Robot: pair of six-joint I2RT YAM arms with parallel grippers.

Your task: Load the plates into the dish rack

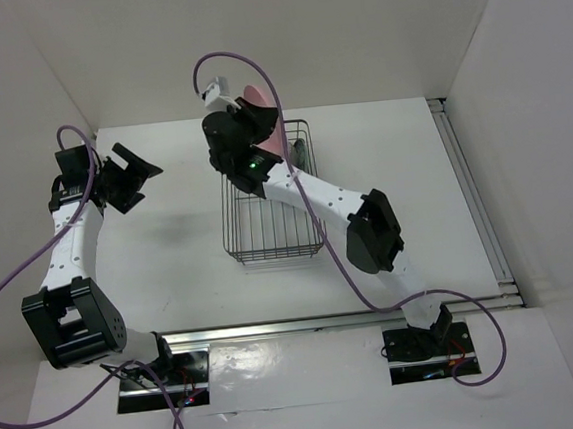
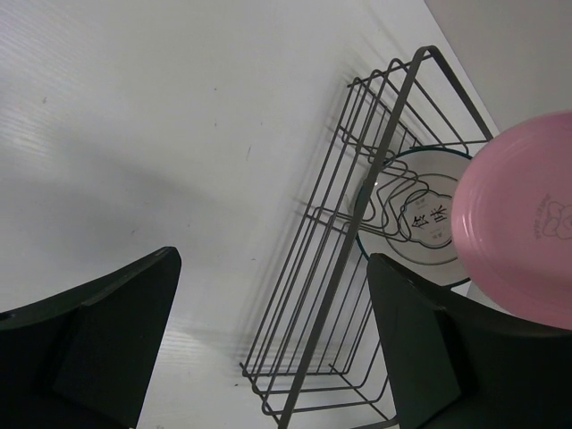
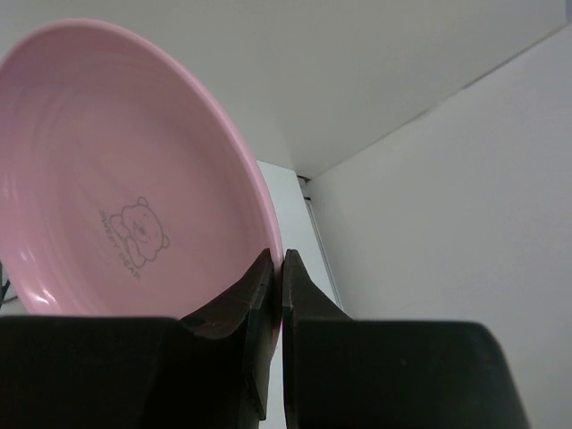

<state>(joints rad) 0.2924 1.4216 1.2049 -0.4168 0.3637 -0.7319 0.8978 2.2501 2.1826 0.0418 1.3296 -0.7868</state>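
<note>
White walls box in the table (image 1: 169, 245), where the wire dish rack (image 1: 258, 235) sits near the middle with a teal-rimmed plate (image 2: 407, 223) standing at its far end. My right pincer (image 3: 277, 268) clamps the pink plate (image 3: 125, 170) by its rim above that far end. My left pincer (image 1: 129, 182) hangs wide open near the table's left edge.

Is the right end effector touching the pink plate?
Touching. The right wrist view shows the right end effector clamped on the rim of the pink plate, with no gap visible.
</note>
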